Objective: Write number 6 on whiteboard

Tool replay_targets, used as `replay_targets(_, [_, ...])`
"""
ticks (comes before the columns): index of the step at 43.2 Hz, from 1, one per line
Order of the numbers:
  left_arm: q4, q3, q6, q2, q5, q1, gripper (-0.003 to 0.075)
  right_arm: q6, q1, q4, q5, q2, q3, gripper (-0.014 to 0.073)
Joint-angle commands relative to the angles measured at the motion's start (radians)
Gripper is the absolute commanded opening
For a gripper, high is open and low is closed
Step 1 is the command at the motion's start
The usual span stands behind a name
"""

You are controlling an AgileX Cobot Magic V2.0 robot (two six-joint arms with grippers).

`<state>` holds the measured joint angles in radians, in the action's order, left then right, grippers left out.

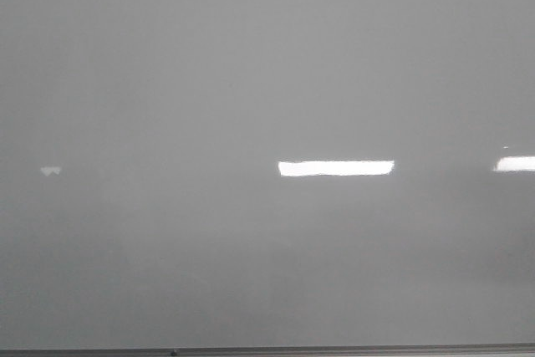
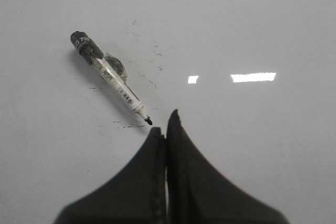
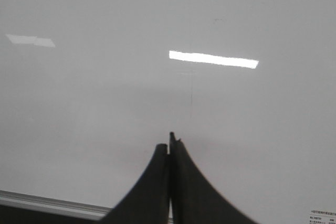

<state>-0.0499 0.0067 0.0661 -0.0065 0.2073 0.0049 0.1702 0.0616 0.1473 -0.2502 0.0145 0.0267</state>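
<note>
Nearest, the left end effector [image 2: 166, 124] is closed on nothing, the right end effector [image 3: 170, 142] likewise. Just beyond the left one, an uncapped black-tipped clear marker [image 2: 109, 75] lies on the glossy pale grey whiteboard [image 1: 251, 81]; no written digit is visible.

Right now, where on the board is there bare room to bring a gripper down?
Around the marker on the whiteboard there are scribble marks. Past the shut left gripper toward the glare strip it is bare, as ahead of the right gripper.
</note>
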Motion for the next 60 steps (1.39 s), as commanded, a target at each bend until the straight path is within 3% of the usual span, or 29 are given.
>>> replay_targets(1, [-0.005, 0.006, -0.011, -0.013, -0.076, 0.002, -0.0020, 0.012, -0.004, 0.009, 0.076, 0.015, -0.014, -0.0061])
replay_targets(52, [0.001, 0.006, -0.009, -0.013, -0.081, 0.002, -0.0020, 0.012, -0.004, 0.005, 0.101, 0.015, -0.015, -0.0061])
replay_targets(60, [-0.014, 0.006, -0.009, -0.013, -0.190, 0.002, -0.0020, 0.006, -0.004, 0.005, 0.189, 0.015, -0.019, -0.0061])
